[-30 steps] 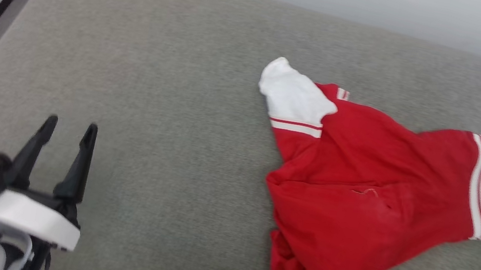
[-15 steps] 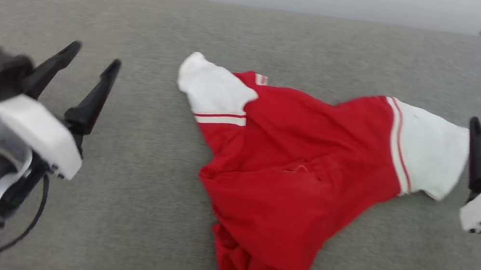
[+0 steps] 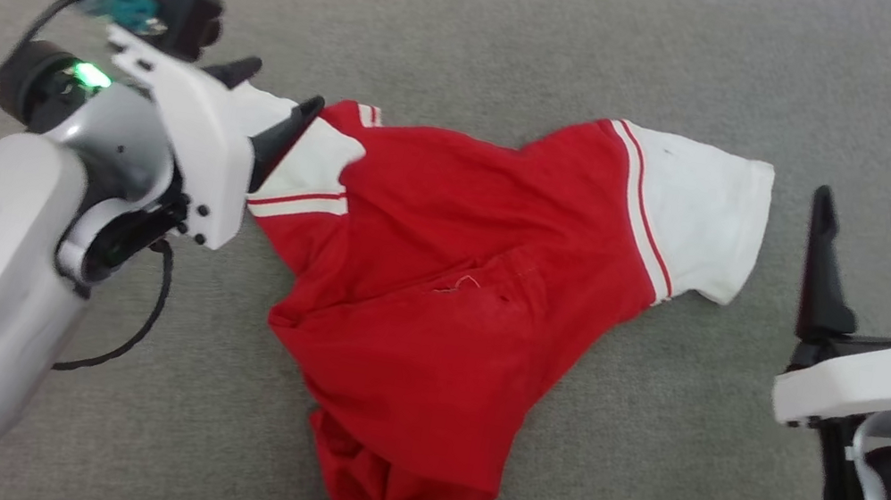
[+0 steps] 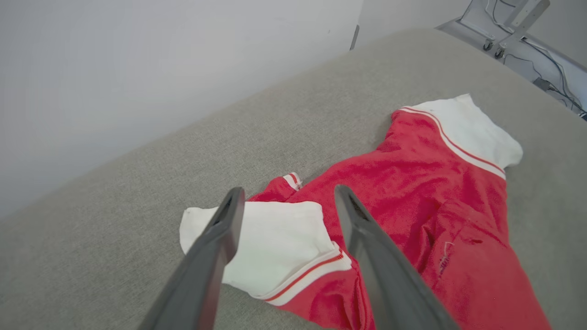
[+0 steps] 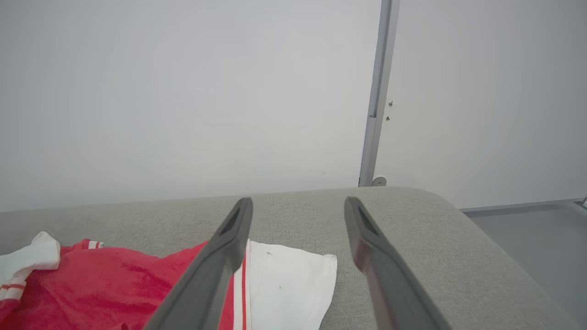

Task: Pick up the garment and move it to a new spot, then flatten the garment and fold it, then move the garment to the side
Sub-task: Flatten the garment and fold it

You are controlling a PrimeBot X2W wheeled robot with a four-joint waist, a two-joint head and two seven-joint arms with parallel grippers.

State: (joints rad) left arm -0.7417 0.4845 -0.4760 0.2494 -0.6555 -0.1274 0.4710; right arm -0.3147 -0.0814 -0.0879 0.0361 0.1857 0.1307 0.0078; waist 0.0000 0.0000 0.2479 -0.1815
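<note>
The garment, a red T-shirt with white sleeves, lies crumpled on the grey cushioned surface. My left gripper is open over its left white sleeve, one finger to each side of the cloth in the left wrist view, gripping nothing. My right gripper stands open a little to the right of the right white sleeve, apart from it. In the right wrist view that sleeve lies between my open fingers, below their tips.
The grey surface ends at a rounded corner at the far right, with floor beyond. A pale wall runs behind it. Bare cushion lies in front of the shirt and to its right.
The head camera has swung, shifting the whole picture left. My left gripper has reached forward and right onto the left sleeve. The right gripper has come into view beside the right sleeve.
</note>
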